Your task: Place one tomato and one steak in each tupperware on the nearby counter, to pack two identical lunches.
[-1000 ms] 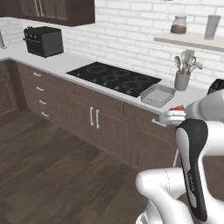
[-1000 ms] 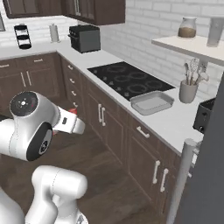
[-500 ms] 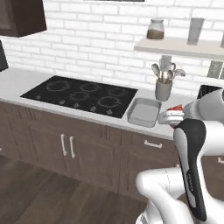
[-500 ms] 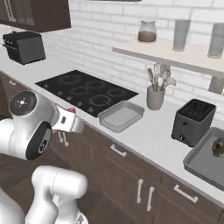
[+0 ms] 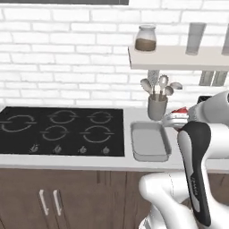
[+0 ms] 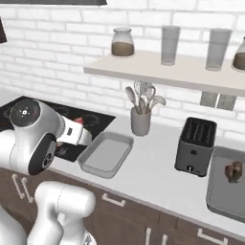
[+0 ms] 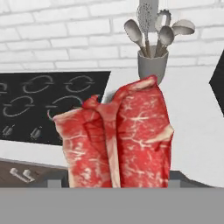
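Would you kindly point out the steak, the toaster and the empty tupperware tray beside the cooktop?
steak (image 7: pixel 118 140), hand view, marbled middle.
toaster (image 6: pixel 195 147), right base view, front face.
tupperware tray (image 6: pixel 106 153), right base view, bare floor.

The base has driven right along the bench; the toaster and a second tupperware now show.

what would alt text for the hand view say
A raw red marbled steak hangs upright between the gripper's jaws, close to the camera. Behind it lie a pale counter, a black cooktop at left and a grey utensil holder against a white brick wall.
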### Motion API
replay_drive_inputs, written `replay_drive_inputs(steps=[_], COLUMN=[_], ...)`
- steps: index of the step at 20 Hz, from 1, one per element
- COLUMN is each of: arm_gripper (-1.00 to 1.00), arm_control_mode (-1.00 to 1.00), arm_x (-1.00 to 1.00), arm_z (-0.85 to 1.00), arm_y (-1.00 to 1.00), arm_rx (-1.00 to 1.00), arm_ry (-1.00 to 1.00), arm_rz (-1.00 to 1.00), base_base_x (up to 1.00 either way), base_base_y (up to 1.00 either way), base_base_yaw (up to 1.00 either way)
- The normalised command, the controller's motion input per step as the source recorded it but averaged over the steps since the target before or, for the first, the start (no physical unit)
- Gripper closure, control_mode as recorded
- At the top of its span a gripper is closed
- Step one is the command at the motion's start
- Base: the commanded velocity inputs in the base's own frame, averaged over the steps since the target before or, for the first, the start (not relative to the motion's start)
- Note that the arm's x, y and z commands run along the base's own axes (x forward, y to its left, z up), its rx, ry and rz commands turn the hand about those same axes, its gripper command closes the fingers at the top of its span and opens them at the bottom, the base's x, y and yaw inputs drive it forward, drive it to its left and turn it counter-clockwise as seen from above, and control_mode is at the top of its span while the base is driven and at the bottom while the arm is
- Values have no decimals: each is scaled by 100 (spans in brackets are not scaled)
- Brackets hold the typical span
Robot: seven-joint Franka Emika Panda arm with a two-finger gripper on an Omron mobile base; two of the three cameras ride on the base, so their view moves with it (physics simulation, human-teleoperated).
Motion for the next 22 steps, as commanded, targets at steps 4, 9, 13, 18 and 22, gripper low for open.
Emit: replay_drive_inputs(steps=[4,9,13,18,22], arm_gripper=[100,100,100,100,100], arm_control_mode=[100,-100,-100,-100,-100], arm_x=[0,4,0,18,42], arm_z=[0,-24,-65,-71,-66], arm_y=[0,0,-8,-3,0], arm_rx=[0,-4,-7,-2,0], arm_ry=[0,1,10,20,22], arm_rz=[0,-15,-32,-12,0], base_base_x=[91,35,0,0,0], base_base_y=[59,13,0,0,0], base_base_yaw=[-40,-23,0,0,0])
